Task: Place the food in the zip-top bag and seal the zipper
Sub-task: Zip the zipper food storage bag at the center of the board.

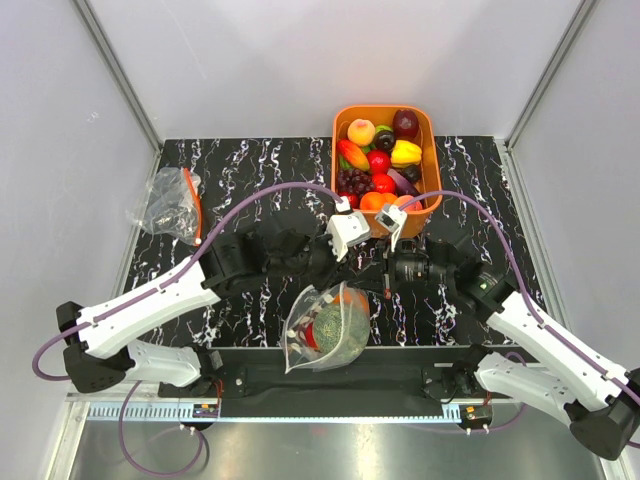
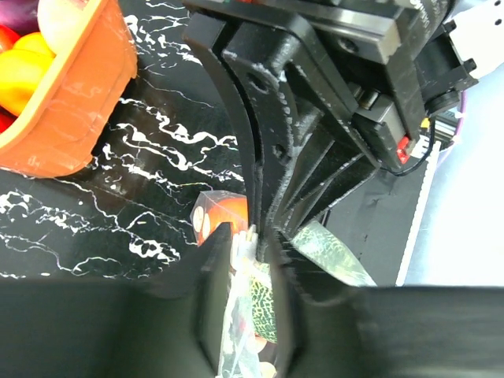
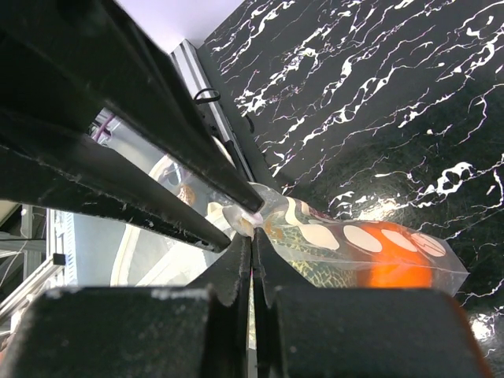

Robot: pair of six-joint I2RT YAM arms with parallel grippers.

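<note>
With left pincer [image 2: 253, 236] closing and right pincer [image 3: 252, 236] clamped on the zipper [image 1: 320, 290], press along its full width, holding the zip-top bag [image 3: 354, 236] taut.

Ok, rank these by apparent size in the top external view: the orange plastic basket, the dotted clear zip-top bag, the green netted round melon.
1. orange plastic basket
2. dotted clear zip-top bag
3. green netted round melon, inside that bag
</note>
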